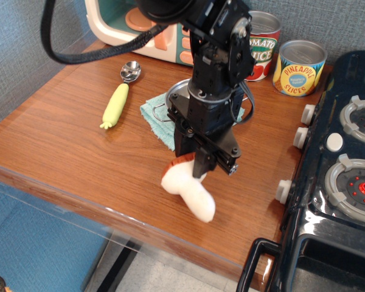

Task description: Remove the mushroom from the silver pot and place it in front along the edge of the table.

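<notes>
Room: blue-grey textured wall behind, and a clear panel runs below the near edge at lower left.
Surface: brown wood-grain worktop (61, 140) with a rounded front edge, glossy under the light.
Counts: one mushroom, one silver pot, two tin cans, one scoop, one cloth, one toy oven, one black stove.
Tool: and there's the tool (198, 169), pointing straight down near the front edge, fingers pinching the top of the mushroom (188, 190)!
Mushroom: white stem lying slanted toward the front right, reddish-brown cap peeking out just under the tool; whether it touches the wood I cannot tell.
Silver pot: the silver pot (177, 92) sits behind the arm on a teal cloth (153, 115), mostly hidden, only the left rim and a wire handle showing.
Left side: a metal scoop (115, 106) lies lengthwise, its yellow-green handle toward the front.
Back row: tomato sauce can (261, 45) half hidden by the arm, pineapple can (298, 67) beside it, cream toy oven (115, 24) at the far left.
Right edge: black toy stove (340, 176) butts against the worktop, knobs facing it.
Open room: wide bare wood left of the mushroom along the front edge.
</notes>
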You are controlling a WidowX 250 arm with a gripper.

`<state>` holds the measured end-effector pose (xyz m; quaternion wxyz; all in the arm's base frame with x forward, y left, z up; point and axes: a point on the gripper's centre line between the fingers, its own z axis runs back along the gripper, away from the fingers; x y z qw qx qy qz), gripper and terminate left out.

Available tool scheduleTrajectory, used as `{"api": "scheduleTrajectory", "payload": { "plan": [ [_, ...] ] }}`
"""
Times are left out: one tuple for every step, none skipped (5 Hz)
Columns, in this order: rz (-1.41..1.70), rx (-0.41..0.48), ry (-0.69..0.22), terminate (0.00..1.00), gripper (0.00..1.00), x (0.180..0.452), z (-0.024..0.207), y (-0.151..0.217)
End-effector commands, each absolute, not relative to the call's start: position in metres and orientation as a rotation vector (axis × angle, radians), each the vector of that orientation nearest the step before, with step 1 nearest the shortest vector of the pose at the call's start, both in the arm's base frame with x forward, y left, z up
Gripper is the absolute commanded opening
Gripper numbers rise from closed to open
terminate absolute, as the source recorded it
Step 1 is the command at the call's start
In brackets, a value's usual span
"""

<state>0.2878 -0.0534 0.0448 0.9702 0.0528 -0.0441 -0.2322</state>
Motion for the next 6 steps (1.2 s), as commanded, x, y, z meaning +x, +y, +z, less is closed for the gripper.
{"api": "scheduleTrajectory", "payload": {
  "plan": [
    [-0.446,0.095,-0.209,0.0,1.0,0.2885,0.0854,-0.0435],
    [-0.435,0.085,-0.21,0.0,1.0,0.2886,0.0861,-0.0401],
    [-0.435,0.085,-0.21,0.0,1.0,0.2886,0.0861,-0.0401],
    [-0.435,0.085,-0.21,0.0,1.0,0.2886,0.0861,-0.0401],
    [-0.435,0.085,-0.21,0.0,1.0,0.2886,0.0861,-0.0401],
    [-0.435,0.085,-0.21,0.0,1.0,0.2886,0.0861,-0.0401]
  ]
}}
